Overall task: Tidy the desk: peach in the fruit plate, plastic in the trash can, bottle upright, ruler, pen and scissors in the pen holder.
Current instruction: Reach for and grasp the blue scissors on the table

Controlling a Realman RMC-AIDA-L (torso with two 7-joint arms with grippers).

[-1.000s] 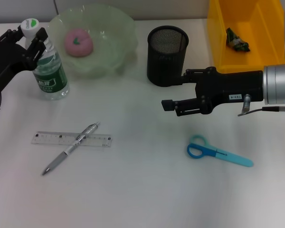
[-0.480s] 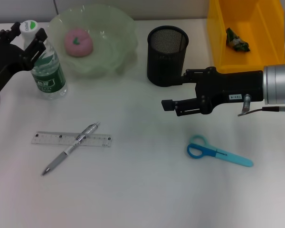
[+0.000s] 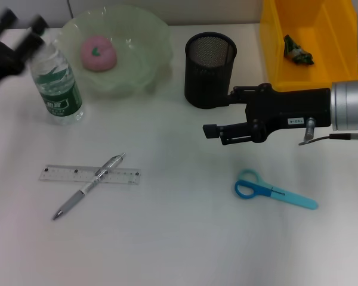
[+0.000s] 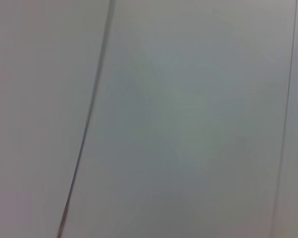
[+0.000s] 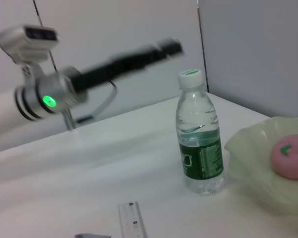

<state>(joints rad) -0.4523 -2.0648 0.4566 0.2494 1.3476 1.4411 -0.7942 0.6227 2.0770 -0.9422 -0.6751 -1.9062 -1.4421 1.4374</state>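
From the head camera, the bottle (image 3: 56,80) stands upright on the table (image 3: 185,238) at about ten o'clock, just beside the green plate (image 3: 149,53) that holds the pink peach (image 3: 98,52). The left gripper (image 3: 18,33) is a blur above and to the nine o'clock side of the bottle's top, its two fingers spread apart with nothing between them. The right gripper (image 3: 212,131) hangs near the centre, its fingers wide open around nothing, with the black mesh pen holder (image 3: 210,68) just at its twelve o'clock and the blue scissors (image 3: 273,189) toward its five o'clock. The ruler (image 3: 65,173) lies at eight o'clock with the pen (image 3: 86,187) crossing over it, well apart from both grippers. The yellow bin (image 3: 322,36) at one o'clock holds a crumpled piece of plastic (image 3: 298,50). The left wrist camera shows only a pale blank surface with thin dark lines, none of the desk things. The right wrist camera adds what the head view hides: the bottle's white cap (image 5: 190,78) is clear of the left gripper, which shows as a dark blurred bar (image 5: 159,52) higher up and off to one side, apart from the bottle.
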